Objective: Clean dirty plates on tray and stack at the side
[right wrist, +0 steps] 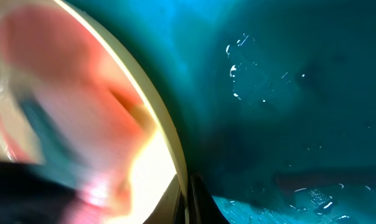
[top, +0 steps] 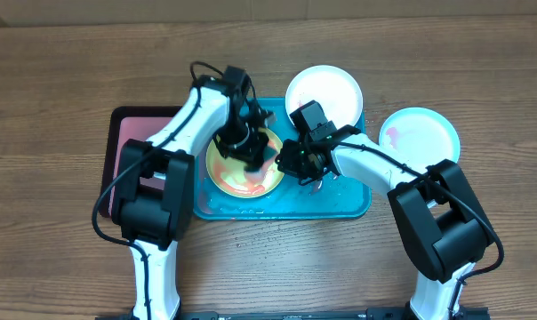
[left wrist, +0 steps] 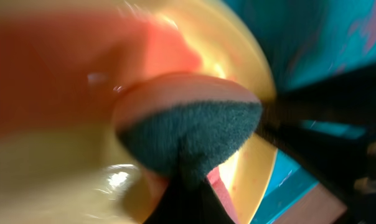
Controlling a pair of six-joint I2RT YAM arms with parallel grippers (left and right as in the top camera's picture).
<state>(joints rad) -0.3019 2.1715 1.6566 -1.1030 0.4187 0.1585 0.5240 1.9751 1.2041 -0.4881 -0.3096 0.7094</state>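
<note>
One wooden table (top: pixel 55 71) bears the tray (top: pixel 350 201); left claw (top: pixel 252 160) pinches sponge (left wrist: pixel 194 134), right claw (top: pixel 292 165) pressed together.

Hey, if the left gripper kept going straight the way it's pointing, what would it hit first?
The left gripper holds a sponge, so that leads; just beyond lies the red-smeared yellow-green plate. Whether they already touch is unclear.

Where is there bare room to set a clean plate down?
Bare table left of the pinkish-red tray and right of the light blue plate. Crowded at the teal tray, around the yellow-green plate and white plate.
</note>
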